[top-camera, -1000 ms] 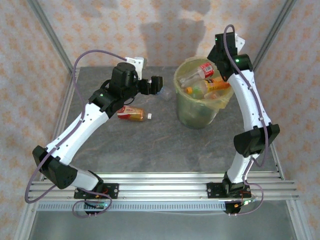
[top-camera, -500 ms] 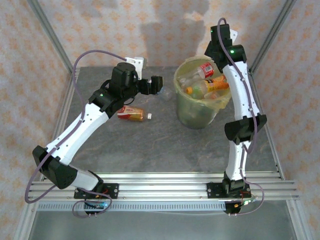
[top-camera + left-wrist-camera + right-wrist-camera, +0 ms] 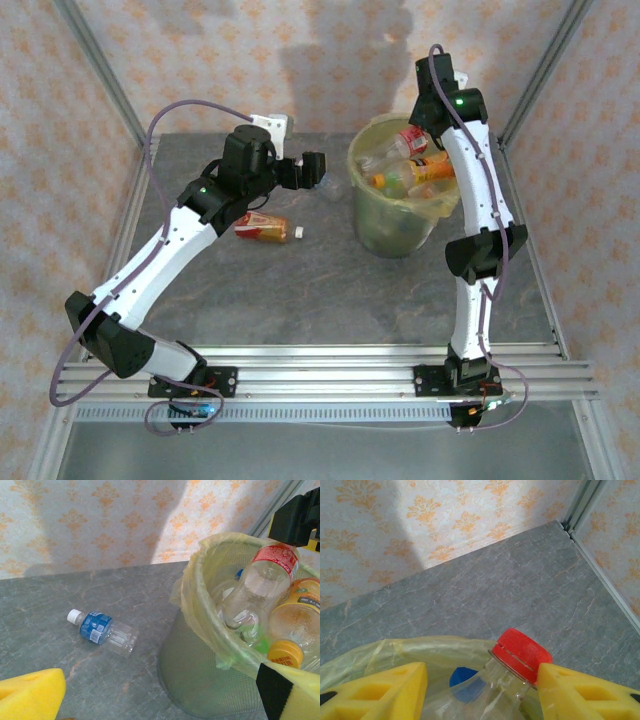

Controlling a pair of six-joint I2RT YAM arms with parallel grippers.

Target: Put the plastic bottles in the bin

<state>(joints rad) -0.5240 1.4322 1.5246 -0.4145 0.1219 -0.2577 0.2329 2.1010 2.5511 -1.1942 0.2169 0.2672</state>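
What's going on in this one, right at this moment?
The right gripper hangs open over the bin, its fingers on either side of a red-capped bottle that rests on the pile inside. The left gripper hovers open above the table, where a blue-labelled bottle and a red-labelled bottle lie, not yet binned.

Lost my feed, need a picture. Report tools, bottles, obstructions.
Left tool open, empty. Right tool open above bin, red-capped bottle between its jaws. Blue-label bottle, red-label bottle on table. Nothing blocking them.
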